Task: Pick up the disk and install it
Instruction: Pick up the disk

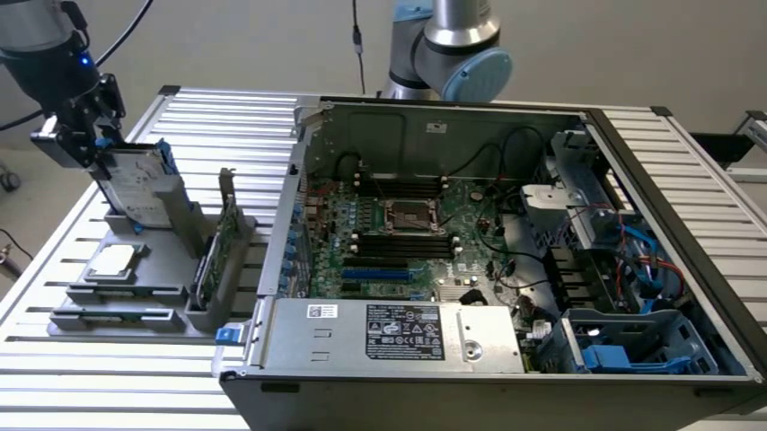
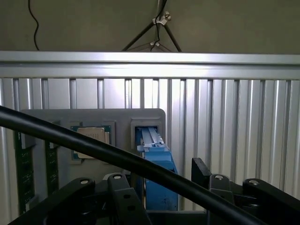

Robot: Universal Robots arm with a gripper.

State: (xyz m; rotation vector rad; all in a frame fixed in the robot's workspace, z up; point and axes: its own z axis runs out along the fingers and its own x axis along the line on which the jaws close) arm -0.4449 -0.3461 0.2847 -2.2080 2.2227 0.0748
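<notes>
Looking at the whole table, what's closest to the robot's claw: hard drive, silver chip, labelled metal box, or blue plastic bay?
From the gripper, at the exterior view's upper left:
1. Hard drive, upright in the grey holder, right beside it.
2. Silver chip, flat, lower on that holder.
3. Labelled metal box, at the computer front edge.
4. Blue bay, computer's right corner.

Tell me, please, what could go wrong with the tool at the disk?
The open tool straddles the standing disk; an off-centre close might tilt it in its grey holder.
The black cable crosses in front of the disk in the wrist view and may snag.
The green card stands beside the holder; a skewed lift could knock it.
</notes>
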